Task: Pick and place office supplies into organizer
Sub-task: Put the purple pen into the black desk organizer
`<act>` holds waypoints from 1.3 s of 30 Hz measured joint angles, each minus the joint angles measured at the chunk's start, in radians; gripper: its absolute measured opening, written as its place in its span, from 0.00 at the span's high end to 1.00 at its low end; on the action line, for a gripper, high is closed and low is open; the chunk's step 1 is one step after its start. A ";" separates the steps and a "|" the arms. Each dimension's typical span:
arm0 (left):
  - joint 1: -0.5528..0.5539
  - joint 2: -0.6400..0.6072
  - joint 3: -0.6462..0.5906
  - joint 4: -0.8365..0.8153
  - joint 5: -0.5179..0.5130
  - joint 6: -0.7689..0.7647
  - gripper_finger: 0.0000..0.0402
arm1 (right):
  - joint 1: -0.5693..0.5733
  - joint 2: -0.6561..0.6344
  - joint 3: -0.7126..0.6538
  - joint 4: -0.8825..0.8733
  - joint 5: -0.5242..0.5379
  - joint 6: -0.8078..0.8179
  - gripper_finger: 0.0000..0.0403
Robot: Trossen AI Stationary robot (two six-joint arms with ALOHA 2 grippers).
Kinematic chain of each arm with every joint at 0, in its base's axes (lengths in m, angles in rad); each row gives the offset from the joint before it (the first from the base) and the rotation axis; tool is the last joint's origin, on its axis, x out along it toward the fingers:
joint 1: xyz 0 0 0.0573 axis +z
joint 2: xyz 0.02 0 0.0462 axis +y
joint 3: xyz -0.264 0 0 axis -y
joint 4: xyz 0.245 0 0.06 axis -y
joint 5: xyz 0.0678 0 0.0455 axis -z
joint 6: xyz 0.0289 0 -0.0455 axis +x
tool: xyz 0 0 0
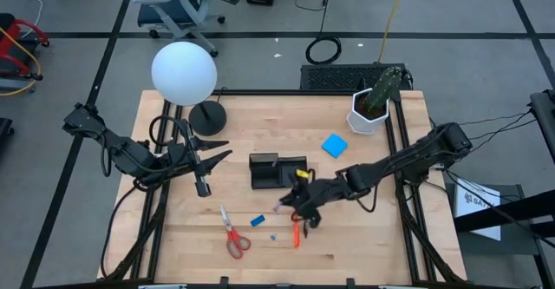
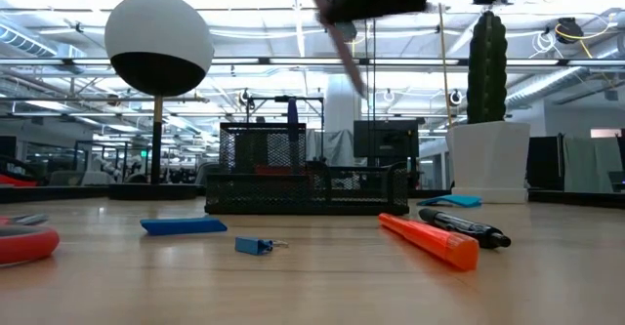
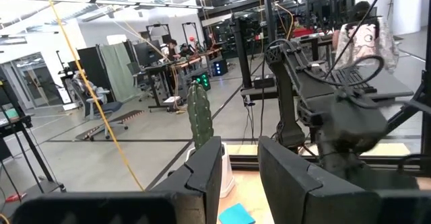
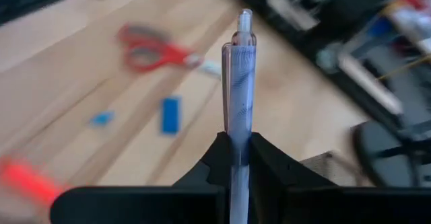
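Note:
My right gripper [image 1: 295, 204] hangs above the table just in front of the black organizer [image 1: 277, 169], shut on a thin clear-blue pen [image 4: 239, 69]. My left gripper [image 1: 208, 161] waits open and level at the left, by the lamp base, with nothing between its fingers [image 3: 202, 177]. On the table lie the red-handled scissors [image 1: 232, 233], a blue eraser [image 1: 257, 220], a tiny blue piece [image 1: 271, 235], a red pen [image 2: 430, 239], a black pen [image 2: 467, 227] and the blue note pad [image 1: 334, 145]. My right gripper pinches the pen's barrel [image 4: 237, 140] between its two fingers. The pen lies across the fingers and sticks out above and below them, its upper end [image 4: 245, 17] toward the table's left. It is lifted clear of the table and slants in the low view [image 2: 342, 42].
A white globe lamp [image 1: 184, 72] on a round black base [image 1: 208, 115] stands at the far left. A potted cactus [image 1: 375, 107] stands at the far right. Bare wood lies along the near edge [image 1: 364, 254].

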 joint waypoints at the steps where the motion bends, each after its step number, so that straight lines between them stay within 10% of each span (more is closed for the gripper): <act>1: 0.000 0.000 0.000 0.000 0.000 0.000 0.74 | -0.008 0.000 -0.015 0.057 0.007 0.001 0.95; 16: 0.000 0.000 0.000 0.000 0.000 0.000 0.74 | -0.177 0.007 -0.318 1.026 0.017 0.217 0.95; 39: 0.000 0.000 0.000 0.000 0.000 0.000 0.74 | -0.353 0.168 -0.414 1.298 -0.094 0.318 0.95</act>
